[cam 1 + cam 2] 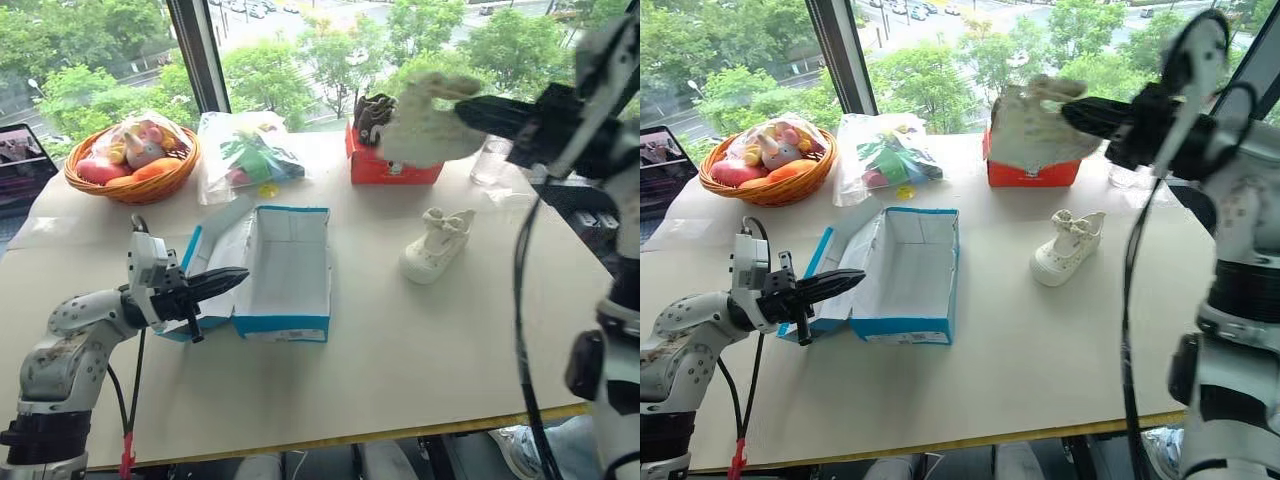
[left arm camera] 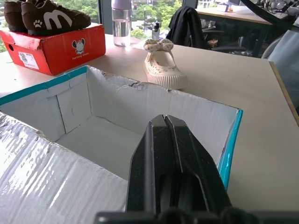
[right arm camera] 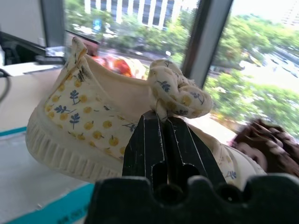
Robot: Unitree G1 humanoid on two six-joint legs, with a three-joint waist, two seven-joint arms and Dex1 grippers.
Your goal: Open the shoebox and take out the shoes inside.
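The table [image 1: 420,370] carries the open blue shoebox [image 1: 290,325], white inside and holding nothing. To its right one cream shoe [image 1: 437,245] stands on the tabletop; the other shoe [image 3: 98,121] hangs pinched in the right gripper [image 3: 164,135], above the red-orange box [image 1: 392,168] (brown shoes on top). A wicker basket [image 1: 135,188] holds toys. The left gripper [image 1: 215,283], fingers shut on nothing, rests at the shoebox's left wall. The left wrist view adds a bottle [image 2: 121,23].
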